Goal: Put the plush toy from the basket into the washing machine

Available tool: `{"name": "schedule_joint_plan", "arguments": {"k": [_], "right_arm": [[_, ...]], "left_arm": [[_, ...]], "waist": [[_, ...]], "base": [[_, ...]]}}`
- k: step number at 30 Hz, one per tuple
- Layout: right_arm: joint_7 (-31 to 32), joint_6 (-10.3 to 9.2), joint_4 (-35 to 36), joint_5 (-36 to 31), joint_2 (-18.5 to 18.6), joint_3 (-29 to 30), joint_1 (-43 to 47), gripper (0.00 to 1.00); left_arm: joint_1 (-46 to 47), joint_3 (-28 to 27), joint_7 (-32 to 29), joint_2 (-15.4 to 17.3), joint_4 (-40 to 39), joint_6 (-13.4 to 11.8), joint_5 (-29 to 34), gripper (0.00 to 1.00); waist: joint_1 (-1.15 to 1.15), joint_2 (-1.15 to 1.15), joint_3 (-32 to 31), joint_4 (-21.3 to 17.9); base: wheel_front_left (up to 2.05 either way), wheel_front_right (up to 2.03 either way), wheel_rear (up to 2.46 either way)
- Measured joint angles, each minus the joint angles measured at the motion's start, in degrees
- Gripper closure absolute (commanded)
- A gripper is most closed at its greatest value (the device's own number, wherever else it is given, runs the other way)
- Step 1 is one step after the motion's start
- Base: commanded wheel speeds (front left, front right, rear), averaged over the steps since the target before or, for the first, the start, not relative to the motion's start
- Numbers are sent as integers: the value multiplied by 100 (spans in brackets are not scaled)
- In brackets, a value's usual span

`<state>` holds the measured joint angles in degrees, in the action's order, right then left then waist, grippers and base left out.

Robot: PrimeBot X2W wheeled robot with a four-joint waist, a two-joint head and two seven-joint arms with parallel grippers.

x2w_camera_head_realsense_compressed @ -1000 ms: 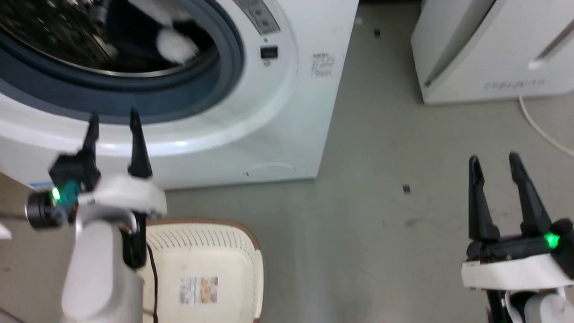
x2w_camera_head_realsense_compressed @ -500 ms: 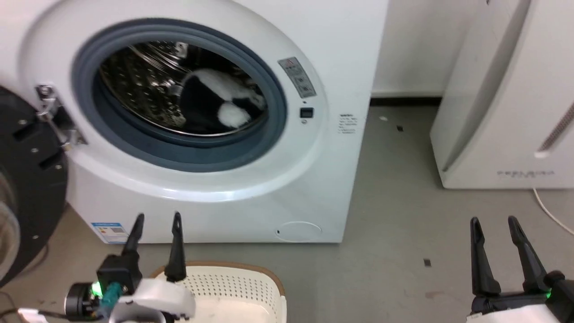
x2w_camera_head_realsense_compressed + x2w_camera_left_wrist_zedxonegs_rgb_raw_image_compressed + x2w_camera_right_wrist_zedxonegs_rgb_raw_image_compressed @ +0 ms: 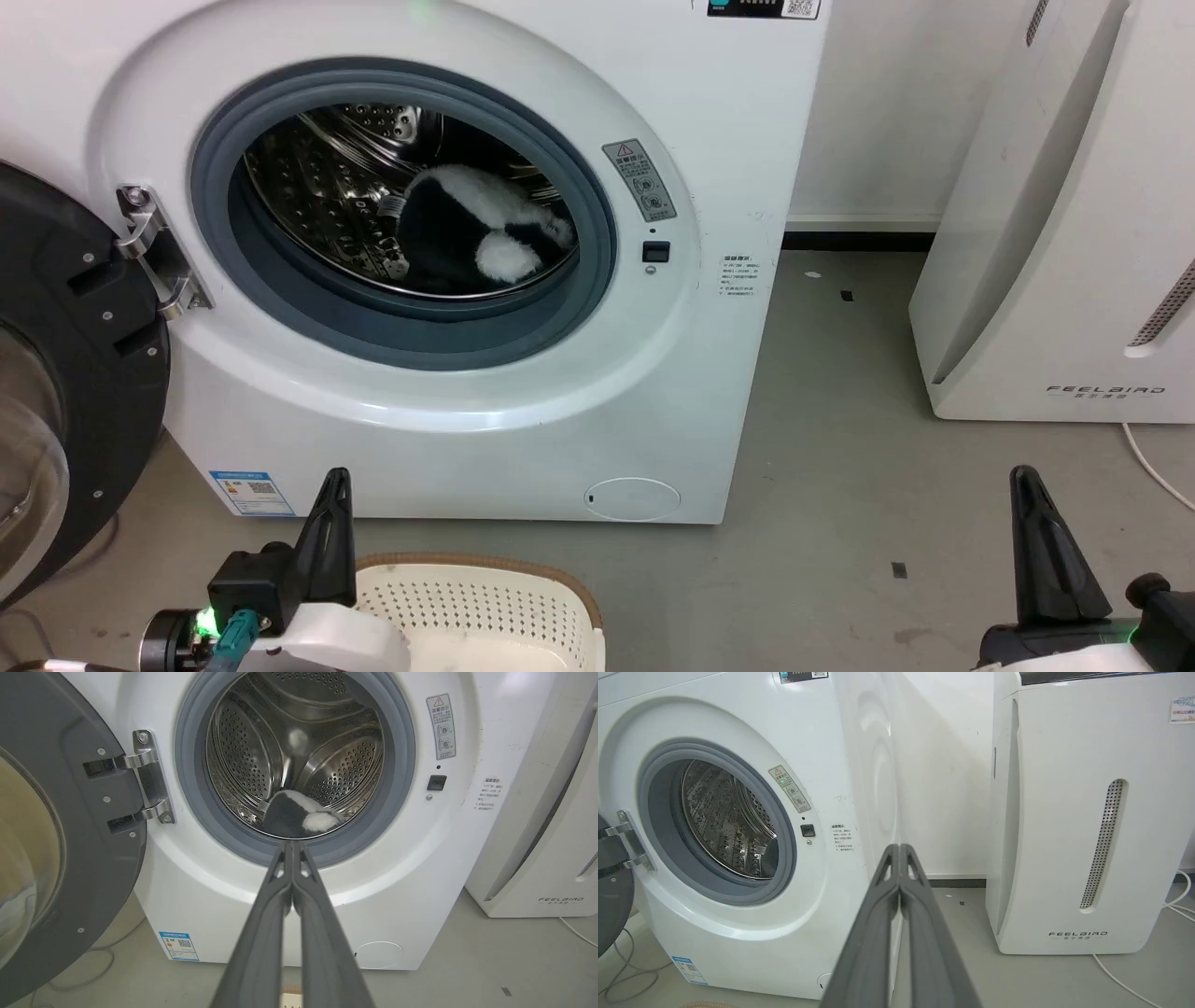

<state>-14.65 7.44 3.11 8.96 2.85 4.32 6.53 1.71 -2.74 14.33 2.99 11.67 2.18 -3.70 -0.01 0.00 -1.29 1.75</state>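
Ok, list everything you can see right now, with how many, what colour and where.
Large white front-loading washing machine: one, white, centre left.
Dark round washer door: one, dark grey, open at far left.
Fluffy black-and-white panda plush toy: one, black and white, inside the drum.
Cream perforated plastic basket with brown rim: one, cream, floor before the washer.
White FEELBIRD-marked appliance: one, white, right.
Thin white cable: one, white, floor at far right.
Left claw: one, dark, shut, lower left.
Right claw: one, dark, shut, lower right.
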Motion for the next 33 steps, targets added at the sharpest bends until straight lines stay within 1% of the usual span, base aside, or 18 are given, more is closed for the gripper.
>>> {"name": "schedule_joint_plan", "arguments": {"k": [33], "right_arm": [[405,0,-68,-198,0,-103,-96,100]], "left_arm": [[-1,64,-375,0,-288,-25,59,100]], "waist": [[1,0,35,-48]], "base": [[0,0,0]]}}
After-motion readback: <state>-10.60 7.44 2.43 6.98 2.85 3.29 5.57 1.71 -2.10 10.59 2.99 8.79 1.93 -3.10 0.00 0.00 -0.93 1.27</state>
